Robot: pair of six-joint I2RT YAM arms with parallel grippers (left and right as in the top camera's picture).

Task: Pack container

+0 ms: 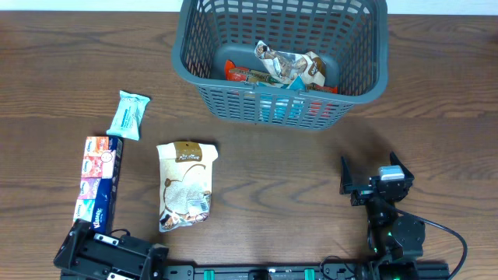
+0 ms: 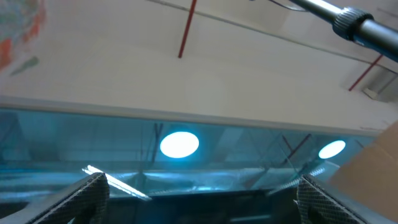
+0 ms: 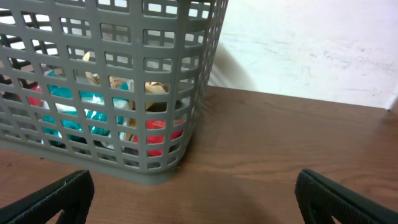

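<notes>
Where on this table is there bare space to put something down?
Bare table lies between the cream snack bag and the right tool, in front of the basket. The left side is crowded: tissue packs, teal packet.

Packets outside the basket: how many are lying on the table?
3: a small teal packet at the left, a long colourful pack nearer the robot, and a beige bag beside that pack. None looks hidden.

Soft, even light lies over the table (image 1: 257, 163), shadows faint. In the left wrist view two round lamps (image 2: 180, 144) glare blue-white; its upper left corner is blurred. Right wrist view sharp.
</notes>
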